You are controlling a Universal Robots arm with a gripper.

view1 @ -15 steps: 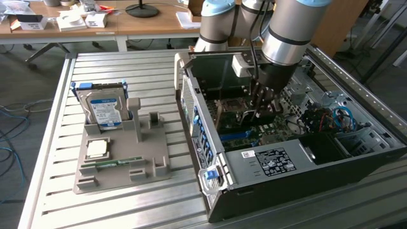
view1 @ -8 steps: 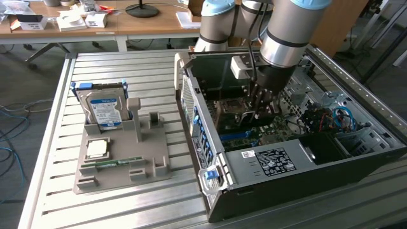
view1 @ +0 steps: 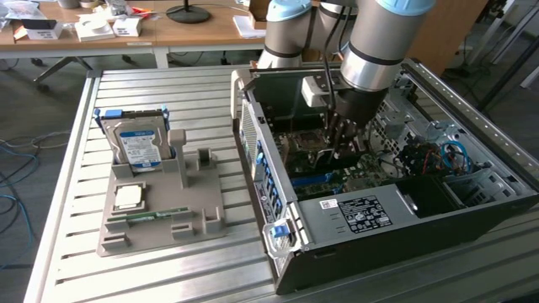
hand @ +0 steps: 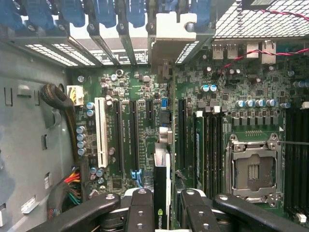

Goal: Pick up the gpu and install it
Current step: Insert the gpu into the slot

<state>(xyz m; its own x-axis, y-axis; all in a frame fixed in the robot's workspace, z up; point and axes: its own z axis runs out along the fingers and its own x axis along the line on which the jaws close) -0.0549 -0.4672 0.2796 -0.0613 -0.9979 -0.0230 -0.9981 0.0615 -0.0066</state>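
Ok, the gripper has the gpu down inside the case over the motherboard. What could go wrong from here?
1. The gpu, held edge-on in the gripper, hangs over several parallel expansion slots. A small sideways offset could land its edge beside the slot or in a neighbouring one.
2. Its far end must clear the blue slot clips. It could catch there and tilt in the grip.

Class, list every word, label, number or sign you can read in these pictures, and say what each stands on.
No words read clearly.
On the computer case, white label: too small.
On the hard drive, blue-white label: too small.
On the motherboard, printing: blurred.
On the gpu edge, small logo: no letters legible.
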